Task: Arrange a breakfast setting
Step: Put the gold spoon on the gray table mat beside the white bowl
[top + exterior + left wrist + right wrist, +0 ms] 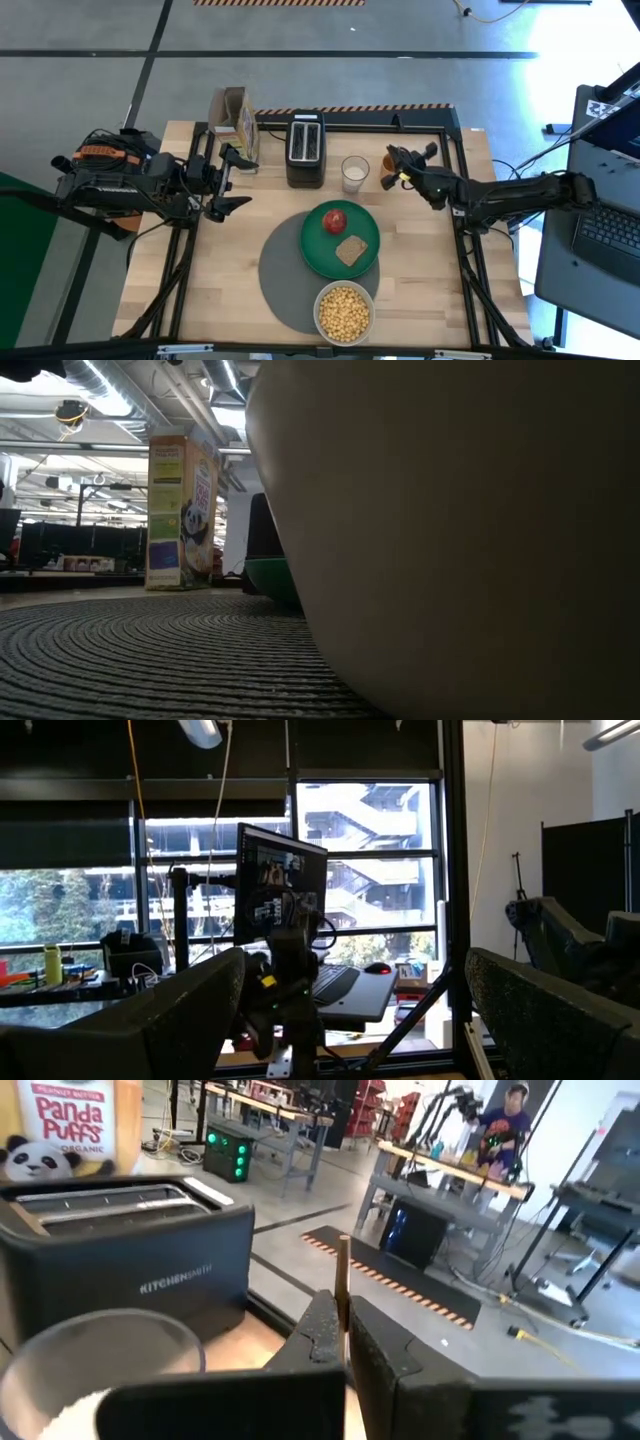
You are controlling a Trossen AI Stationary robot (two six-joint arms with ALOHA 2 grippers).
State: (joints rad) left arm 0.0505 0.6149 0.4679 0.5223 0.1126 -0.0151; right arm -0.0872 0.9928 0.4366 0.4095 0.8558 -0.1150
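Note:
On the round grey mat (285,275) sit the green plate (318,250), with the red apple (334,220) and the toast slice (351,250) on it, and the pale bowl (344,312) of yellow cereal. The bowl (450,540) fills the right half of the low view. My right gripper (400,165) hovers at the far right of the table, beside the orange cup (388,180), shut on a thin brownish rod, apparently the spoon (342,1265). My left gripper (228,182) waits open above the table's left side, with nothing between its fingers (180,1020). My right gripper pinches the spoon's thin handle (342,1295) between the free ends of its two fingers. The fingers lie level, pointing toward the table's left, and cross the handle. Part of the handle sticks out past the fingers; the fingers hide the rest of the spoon.
The black toaster (305,148), a glass of milk (354,173) and a cereal box (240,125) stand along the far edge. The toaster (130,1280) and the glass (90,1370) lie just ahead of my right gripper. A person (505,1120) stands in the room beyond.

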